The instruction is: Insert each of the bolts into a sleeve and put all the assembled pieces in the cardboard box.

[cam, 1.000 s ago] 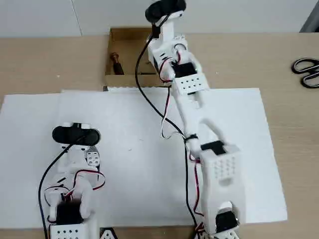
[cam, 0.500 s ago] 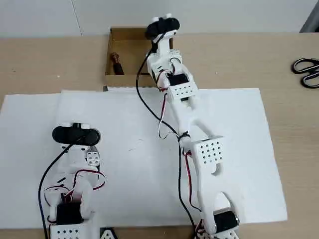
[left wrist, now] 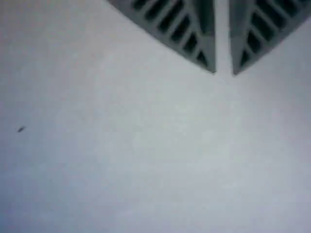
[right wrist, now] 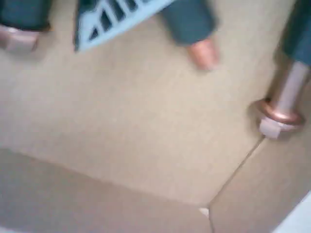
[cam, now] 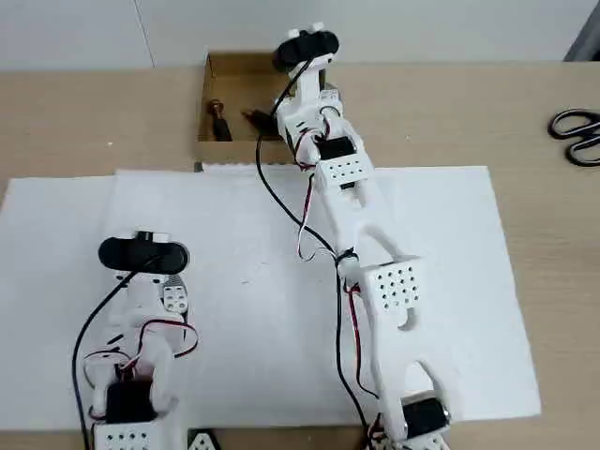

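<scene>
Bolt-in-sleeve piece [cam: 255, 117] now lies on the floor of the cardboard box [cam: 236, 60], near the first assembled piece [cam: 216, 118]; half a second ago that spot was bare. Right gripper [cam: 275, 119] hangs just beside it, jaws apart and holding nothing, so the drop looks done. Its arm has barely shifted since. Left gripper [left wrist: 223, 73] sits over the paper [left wrist: 146, 155], jaws nearly together, empty

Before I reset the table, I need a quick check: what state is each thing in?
Cardboard box: open on top, pieces inside.
Piece by the box wall: lying flat, bolt in sleeve.
Piece by the arm: lying flat.
Right gripper: down in the box.
Left gripper: all but shut, empty, above the paper.
Scissors: lying on the table.
</scene>
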